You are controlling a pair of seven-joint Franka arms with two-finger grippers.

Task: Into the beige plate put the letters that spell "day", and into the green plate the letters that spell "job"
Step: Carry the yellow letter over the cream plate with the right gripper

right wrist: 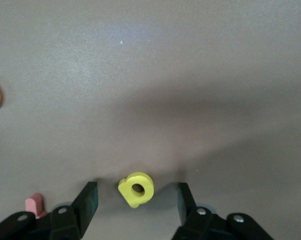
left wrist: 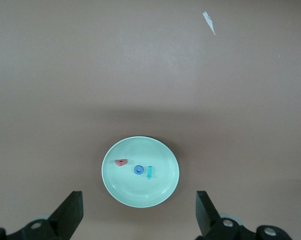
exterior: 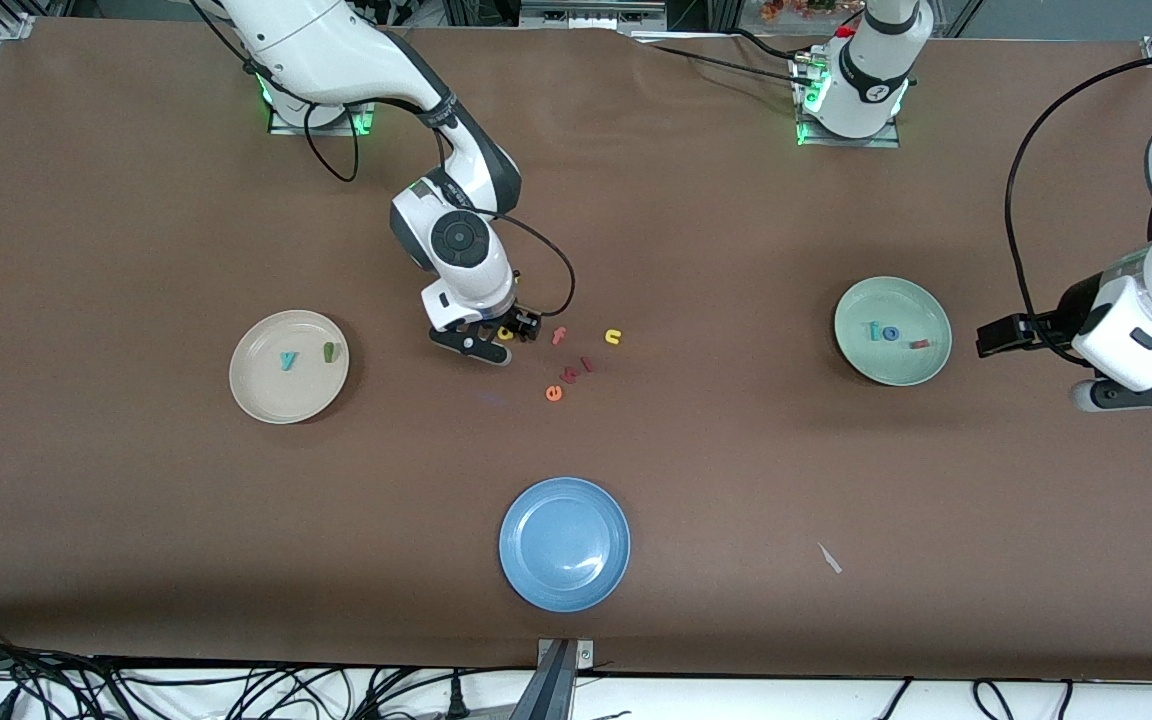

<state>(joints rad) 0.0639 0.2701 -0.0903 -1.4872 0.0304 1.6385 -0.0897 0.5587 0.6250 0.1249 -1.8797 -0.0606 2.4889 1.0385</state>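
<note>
Yellow a (right wrist: pixel 136 189) lies on the table mid-frame, between the right gripper's (exterior: pixel 498 340) part-open fingers, ungripped. Left gripper (left wrist: pixel 138 215) waits wide open and empty near the green plate (exterior: pixel 861 365).

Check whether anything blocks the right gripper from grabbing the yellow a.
Nothing visible does. The right gripper is down at the table with its open fingers on either side of the yellow a. The pink f lies just outside one finger, not between them.
</note>
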